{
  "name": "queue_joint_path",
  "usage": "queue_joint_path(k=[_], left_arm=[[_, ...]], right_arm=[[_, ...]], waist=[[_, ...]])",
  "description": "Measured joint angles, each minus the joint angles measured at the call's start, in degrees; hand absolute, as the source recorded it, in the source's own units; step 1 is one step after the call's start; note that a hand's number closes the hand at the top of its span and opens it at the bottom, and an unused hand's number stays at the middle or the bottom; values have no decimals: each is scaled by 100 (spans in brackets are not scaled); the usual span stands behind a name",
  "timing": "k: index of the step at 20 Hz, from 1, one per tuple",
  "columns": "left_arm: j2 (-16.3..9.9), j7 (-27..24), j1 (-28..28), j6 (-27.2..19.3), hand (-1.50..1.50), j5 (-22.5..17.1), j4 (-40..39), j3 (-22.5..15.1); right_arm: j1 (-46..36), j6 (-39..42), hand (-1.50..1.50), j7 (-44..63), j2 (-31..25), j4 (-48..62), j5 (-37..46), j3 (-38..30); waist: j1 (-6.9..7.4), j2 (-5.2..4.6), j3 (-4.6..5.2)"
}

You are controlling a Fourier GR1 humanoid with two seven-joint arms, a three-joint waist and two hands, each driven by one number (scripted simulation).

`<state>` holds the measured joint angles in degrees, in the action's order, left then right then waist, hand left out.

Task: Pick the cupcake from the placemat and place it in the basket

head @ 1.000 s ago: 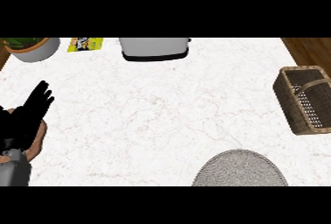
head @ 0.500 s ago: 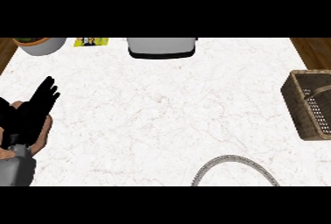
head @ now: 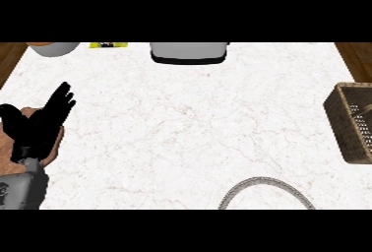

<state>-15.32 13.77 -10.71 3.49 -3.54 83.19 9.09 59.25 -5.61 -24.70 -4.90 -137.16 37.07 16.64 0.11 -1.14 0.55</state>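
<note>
Although the task names a cupcake, none shows anywhere in this view, so where it sits cannot be told. Only the far arc of the grey placemat [head: 266, 189] appears, at the lower centre-right edge of the frame, and whatever lies on it is cut off below. The basket [head: 355, 123] stands at the right edge, about mid-height, well apart from the placemat's rim and itself partly out of frame.

As I judge it, the step in hand is finding and reaching the cupcake. Doing it well means getting the whole placemat in sight first, then closing round the cupcake's base rather than its top, and carrying it level toward the basket's open mouth.

Only 1 hand is visible: the left hand [head: 40, 125], at the left edge near mid-height, over the counter [head: 189, 123]. Its fingers are straight, pointing up and slightly spread, the thumb held apart to the left, holding nothing. It looks to be resting. The grey forearm enters from the lower left corner. The right hand is out of view.
</note>
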Motion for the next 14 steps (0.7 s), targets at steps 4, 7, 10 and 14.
queue_joint_path(k=[4, 7, 10, 14], left_arm=[[15, 12, -68, 4, 0, 29, -16, -49], [-10, 40, -137, 29, 0, 14, -35, -42], [9, 37, -153, 52, 0, 0, -75, -55], [20, 79, -234, 44, 0, 27, -111, -88]], right_arm=[[-473, -174, 150, 473, 49, 18, -71, -489], [-918, -176, 150, 873, -71, 41, -133, -958], [-1506, -50, 150, 1347, -299, 72, -209, -1460], [-2429, 260, 150, 2048, -768, 136, -323, -2206]], waist=[[84, -21, 0], [143, -27, -3], [192, -18, -11], [218, 0, -18]])
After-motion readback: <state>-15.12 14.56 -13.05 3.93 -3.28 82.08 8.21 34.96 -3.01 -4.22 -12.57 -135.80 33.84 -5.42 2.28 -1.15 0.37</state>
